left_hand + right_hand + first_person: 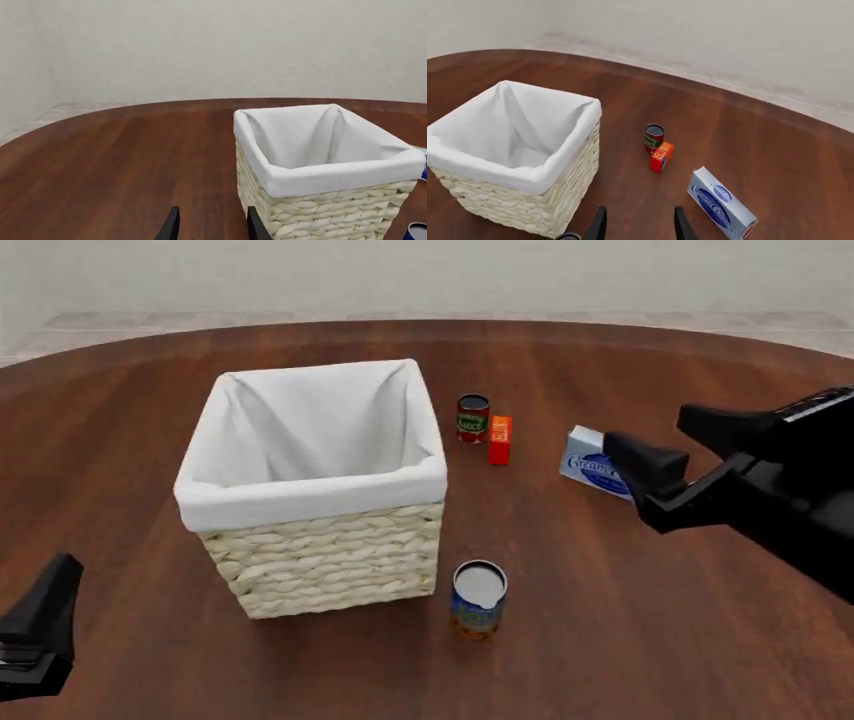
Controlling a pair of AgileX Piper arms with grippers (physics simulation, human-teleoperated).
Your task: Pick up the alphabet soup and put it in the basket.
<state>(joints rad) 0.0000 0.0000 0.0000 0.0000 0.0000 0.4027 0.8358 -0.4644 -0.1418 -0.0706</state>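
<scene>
Your left gripper (210, 226) hangs low at the left, fingers apart and empty, beside the basket (324, 552). The alphabet soup (478, 598) stands upright just off the basket's near right corner, long axis vertical, silver top up. Your right gripper (663, 472) hovers to the right, fingers spread, holding nothing.

A dark-topped red-and-green can (473, 418) stands upright on the brown desk (694, 640). An orange box (499, 439) stands just beside it. A white-and-blue carton (593, 464) lies apart from both, label up.
</scene>
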